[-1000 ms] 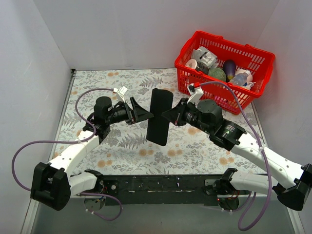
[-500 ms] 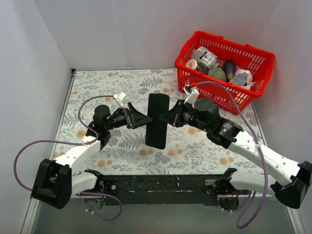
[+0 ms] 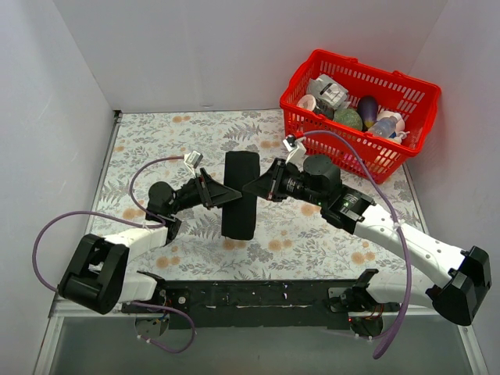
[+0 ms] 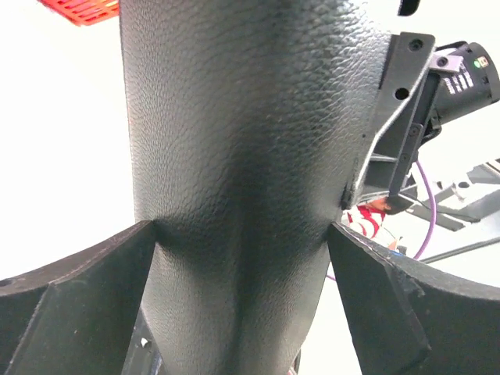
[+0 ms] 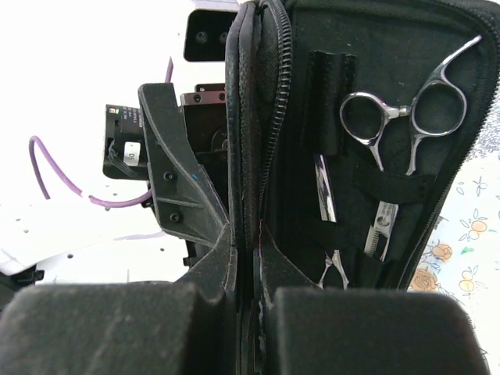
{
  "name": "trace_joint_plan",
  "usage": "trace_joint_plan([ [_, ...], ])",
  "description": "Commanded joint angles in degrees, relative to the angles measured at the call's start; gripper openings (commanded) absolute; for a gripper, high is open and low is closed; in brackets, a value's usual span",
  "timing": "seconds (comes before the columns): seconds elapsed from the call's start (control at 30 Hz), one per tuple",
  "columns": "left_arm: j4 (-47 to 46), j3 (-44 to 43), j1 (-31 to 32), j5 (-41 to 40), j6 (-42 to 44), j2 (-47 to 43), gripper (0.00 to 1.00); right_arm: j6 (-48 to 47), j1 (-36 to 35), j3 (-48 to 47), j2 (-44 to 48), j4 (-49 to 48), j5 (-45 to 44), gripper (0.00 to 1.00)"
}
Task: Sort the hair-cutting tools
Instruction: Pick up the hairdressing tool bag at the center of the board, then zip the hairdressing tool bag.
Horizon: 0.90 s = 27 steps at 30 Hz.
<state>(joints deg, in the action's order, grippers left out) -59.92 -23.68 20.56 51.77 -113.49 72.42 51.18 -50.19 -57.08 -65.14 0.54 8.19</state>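
Observation:
A flat black folding case [image 3: 239, 195] is held off the mat by my right gripper. My left gripper [image 3: 228, 194] is open around it from the left, just starting to close; in the left wrist view its grained outer skin [image 4: 234, 156] fills the gap between my fingers [image 4: 78, 289]. My right gripper [image 3: 251, 187] is shut on the case's zipped edge [image 5: 248, 195]. The right wrist view shows the case partly open, with silver ring-handled scissors [image 5: 406, 117] and other silver blades [image 5: 326, 199] strapped inside. The black comb is not visible.
A red basket [image 3: 414, 86] with bottles and egg-shaped items stands at the back right. A floral mat [image 3: 156, 141] covers the table. White walls close in the left, back and right sides.
My right gripper and the case have moved left, and both grippers a little nearer to me. The hold on the case has not changed.

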Motion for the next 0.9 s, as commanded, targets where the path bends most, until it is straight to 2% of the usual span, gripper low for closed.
trace_joint_plan([
  [0.0, -14.6, 0.5, 2.1, 2.2, -9.5, 2.5, 0.85, 5.3, -1.2, 0.1, -0.2, -16.7, 7.2, 0.01],
  [0.07, -19.7, 0.3, 2.3, 2.5, -13.1, 3.6, 0.76, 5.3, -1.1, 0.7, -0.4, -17.2, 7.0, 0.01],
  [0.1, -20.8, 0.2, 2.3, 2.9, -14.0, 3.8, 0.66, 4.6, -1.1, 1.0, -0.3, -17.1, 6.9, 0.01],
  [0.13, -21.5, 0.1, 2.3, 3.1, -14.7, 3.8, 0.62, 4.0, -1.0, 1.0, -0.3, -16.5, 6.8, 0.01],
  [0.3, -15.2, -1.4, 2.2, 3.8, -12.0, 0.9, 0.38, -1.1, -1.0, -1.5, -0.2, -10.9, 5.6, 0.01],
  [0.33, -12.4, -1.5, 2.2, 3.6, -11.3, 0.4, 0.31, -3.0, -1.0, -2.6, -0.2, -8.2, 5.3, 0.01],
  [0.4, -11.1, -2.1, 2.3, 3.3, -10.4, -0.6, 0.27, -5.3, -1.0, -3.7, 0.3, -5.1, 3.8, 0.02],
  [0.43, -10.2, -2.3, 2.3, 3.2, -10.3, -0.7, 0.24, -7.5, -1.0, -5.0, 0.5, -1.9, 3.3, 0.11],
  [0.47, -9.5, -2.5, 2.2, 3.2, -10.2, -0.7, 0.23, -8.8, -1.0, -5.6, 1.2, -0.6, 2.3, 0.30],
  [0.53, -6.5, -2.8, 2.2, 2.4, -9.1, -0.8, 0.20, -10.8, -1.0, -7.9, 2.7, 5.4, 1.8, 0.41],
  [0.57, -5.2, -2.9, 2.3, 0.8, -8.7, -1.0, 0.17, -13.5, -1.0, -8.7, 3.4, 7.6, 1.2, 0.51],
  [0.63, -0.2, -3.0, 2.2, -1.4, -6.6, -1.5, 0.08, -15.8, -1.1, -10.2, 4.7, 14.3, 1.2, 0.55],
  [0.67, 1.8, -3.5, 2.2, -3.7, -5.8, -1.4, 0.00, -17.8, -1.2, -10.4, 5.2, 16.3, 1.0, 0.56],
  [0.73, 8.2, -5.7, 2.1, -5.4, -2.5, -0.5, 0.00, -19.4, -1.2, -9.5, 6.3, 20.9, 0.7, 0.56],
  [0.87, 14.1, -9.9, 2.1, -8.9, -0.2, 2.2, 0.00, -21.3, -1.3, -3.8, 9.1, 24.1, 2.9, 0.54],
])
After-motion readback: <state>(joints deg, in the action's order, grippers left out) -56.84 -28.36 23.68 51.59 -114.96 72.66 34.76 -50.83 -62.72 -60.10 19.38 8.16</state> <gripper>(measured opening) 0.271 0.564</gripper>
